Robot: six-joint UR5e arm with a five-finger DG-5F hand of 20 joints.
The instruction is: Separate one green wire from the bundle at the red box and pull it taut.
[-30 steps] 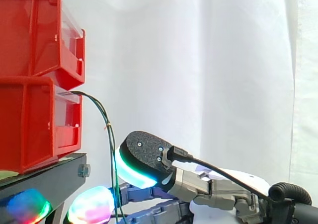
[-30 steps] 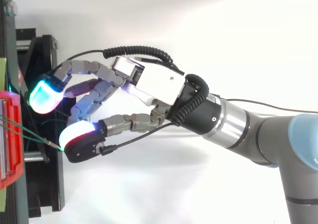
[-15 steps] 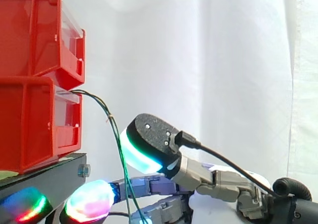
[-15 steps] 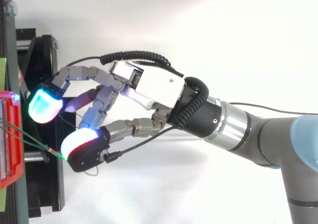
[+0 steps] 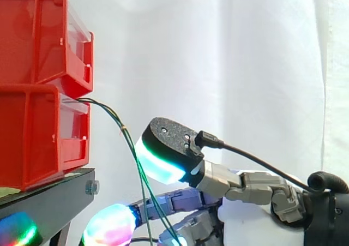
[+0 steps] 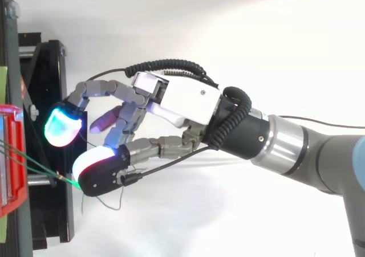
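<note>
Heads up: your hand (image 6: 177,100) is half curled round the green wires (image 5: 124,130) (thumb pad above them, other fingers below, going by the side view). The wires leave the lower red box (image 5: 32,137) and slant down past the black stand (image 5: 49,194) into that grip.

A black stand (image 5: 52,194) bears a stack of red bins — the lower bin (image 5: 32,139) directly on its top, the upper bin (image 5: 32,36) on that one.
</note>
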